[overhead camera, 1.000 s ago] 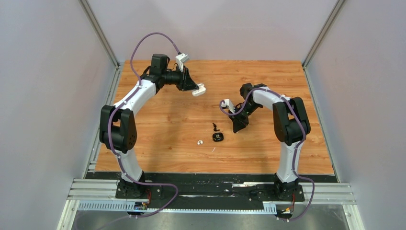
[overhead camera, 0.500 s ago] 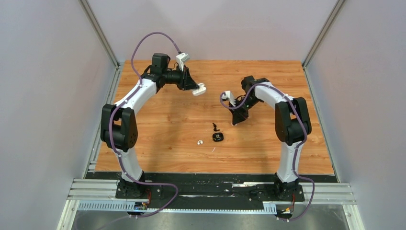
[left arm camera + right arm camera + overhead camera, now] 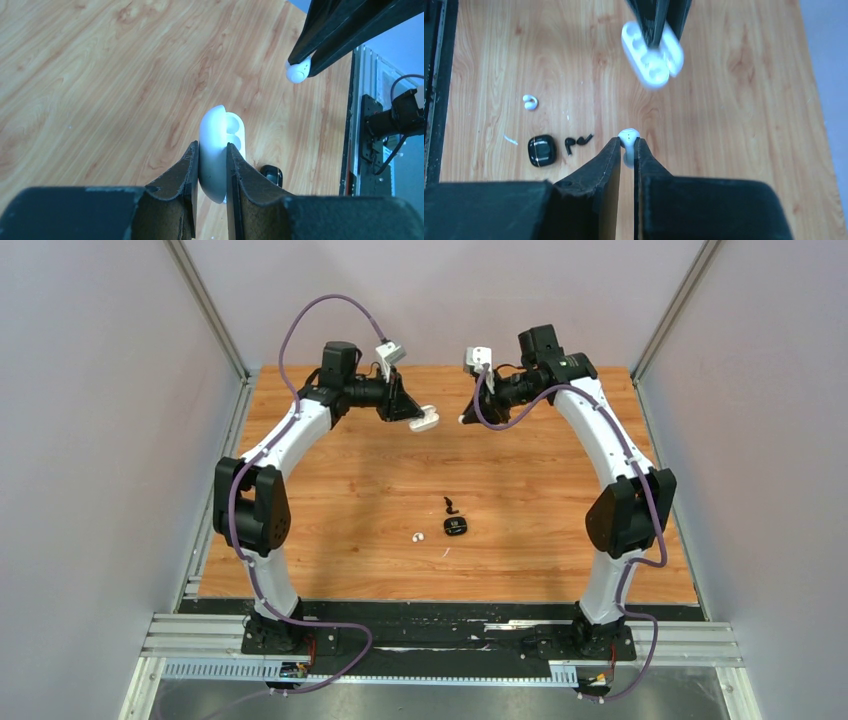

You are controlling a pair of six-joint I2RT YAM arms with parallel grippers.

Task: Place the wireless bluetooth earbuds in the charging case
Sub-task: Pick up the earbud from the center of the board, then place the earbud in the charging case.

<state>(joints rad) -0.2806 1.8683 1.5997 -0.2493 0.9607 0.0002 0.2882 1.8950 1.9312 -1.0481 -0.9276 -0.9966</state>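
- Pinching the white charging case (image 3: 220, 150) by its two broad faces, the left gripper (image 3: 418, 418) had its jaws pressed onto the shell. It held the case in the air over the far part of the table (image 3: 330, 490), near 12 o'clock in the top view.
- The right gripper (image 3: 627, 142) had its jaws nearly together on a white earbud (image 3: 628, 135). Only the rounded head showed past the tips, at about 3 o'clock of the case and just apart from it.
- Handling, as a judgement: the bud looked very light, hard and glossy, so it could easily squirt out of a tip pinch. A hold across its thicker body, leaving the head free, seemed soundest.
- The case looked like a rigid, smooth shell, and its flat faces were the natural place to clamp.
- In the left wrist view the case stood on edge, with its long axis running from 6 to 12 o'clock, away from the wrist. Its wells faced 3 o'clock, toward the other arm.
- In the right wrist view the case was blurred. Its long axis slanted from 10 to 4 o'clock, and it sat at 12 o'clock from the held bud.
- The held bud's long axis appeared to lie along the fingers, head toward the case.
- A second white earbud (image 3: 418, 536), two black earbuds (image 3: 450, 506) and a black case (image 3: 456, 527) lay on the table toward 6 o'clock, untouched.
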